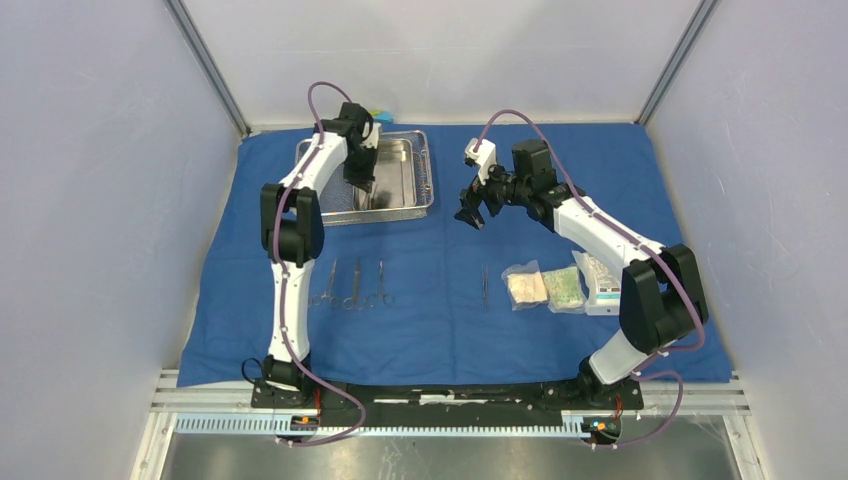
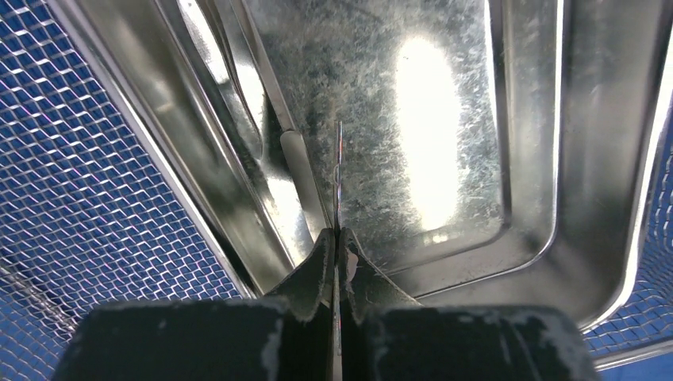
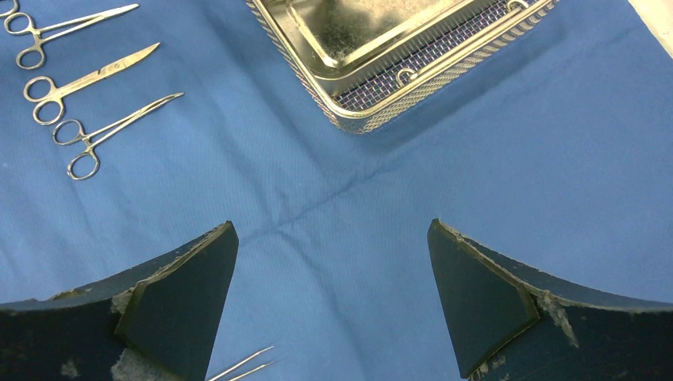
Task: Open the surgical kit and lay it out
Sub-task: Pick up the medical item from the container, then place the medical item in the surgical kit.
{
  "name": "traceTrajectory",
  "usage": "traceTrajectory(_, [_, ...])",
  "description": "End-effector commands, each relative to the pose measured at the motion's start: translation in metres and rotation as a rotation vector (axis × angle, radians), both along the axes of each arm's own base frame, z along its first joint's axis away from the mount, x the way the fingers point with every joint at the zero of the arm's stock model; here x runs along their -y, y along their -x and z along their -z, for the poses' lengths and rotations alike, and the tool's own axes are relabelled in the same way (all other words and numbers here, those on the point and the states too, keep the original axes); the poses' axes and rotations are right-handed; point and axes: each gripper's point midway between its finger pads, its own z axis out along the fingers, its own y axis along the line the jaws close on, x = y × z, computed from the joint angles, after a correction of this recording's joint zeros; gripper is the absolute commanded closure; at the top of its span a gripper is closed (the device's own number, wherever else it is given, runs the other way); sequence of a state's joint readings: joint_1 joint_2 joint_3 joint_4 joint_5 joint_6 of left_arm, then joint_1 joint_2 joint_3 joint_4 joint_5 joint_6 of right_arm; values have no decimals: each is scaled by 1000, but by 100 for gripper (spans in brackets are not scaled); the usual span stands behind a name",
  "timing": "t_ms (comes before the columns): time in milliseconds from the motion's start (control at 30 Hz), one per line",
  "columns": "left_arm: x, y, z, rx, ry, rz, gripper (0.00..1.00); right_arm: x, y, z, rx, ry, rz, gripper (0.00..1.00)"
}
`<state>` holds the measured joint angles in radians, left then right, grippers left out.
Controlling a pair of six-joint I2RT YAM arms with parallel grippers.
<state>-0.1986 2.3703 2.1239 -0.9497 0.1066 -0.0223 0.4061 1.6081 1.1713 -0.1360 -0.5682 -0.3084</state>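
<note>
Inside scuffed steel pan (image 2: 444,119), left gripper (image 2: 336,238) clamped on thin instrument (image 2: 339,159), right gripper (image 3: 332,232) wide, empty.

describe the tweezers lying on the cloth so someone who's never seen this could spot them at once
On the blue cloth, find the row of three packets on the right of the near half. The tweezers lie alone just left of them, a slim metal strip. Unlike the four instruments farther left, they have no finger rings.
</note>
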Motion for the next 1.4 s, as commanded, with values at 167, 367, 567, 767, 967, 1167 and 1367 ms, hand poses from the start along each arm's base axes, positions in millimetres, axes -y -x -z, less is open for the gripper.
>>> traceTrajectory(167, [15,-23,-63,150,70,36,98,-7,-4,-15,40,-35,-18,2])
traceTrajectory(367, [26,-26,-89,205,154,60,98,-6,-4,-20,54,-37,-15,2])
traceTrajectory(567, [29,-24,-110,229,251,82,98,-6,-3,-25,65,-42,-15,2])
traceTrajectory(767, [45,-9,-153,298,421,182,98,-10,-1,-30,62,-63,-29,2])
traceTrajectory(967, [77,35,-180,320,660,315,98,-14,5,-43,76,-94,-54,2])
traceTrajectory(1167, [99,76,-188,306,903,318,98,-6,7,-57,120,-78,-33,3])
traceTrajectory(1367, [121,110,-178,251,1014,281,98,21,0,-72,144,-67,46,3])
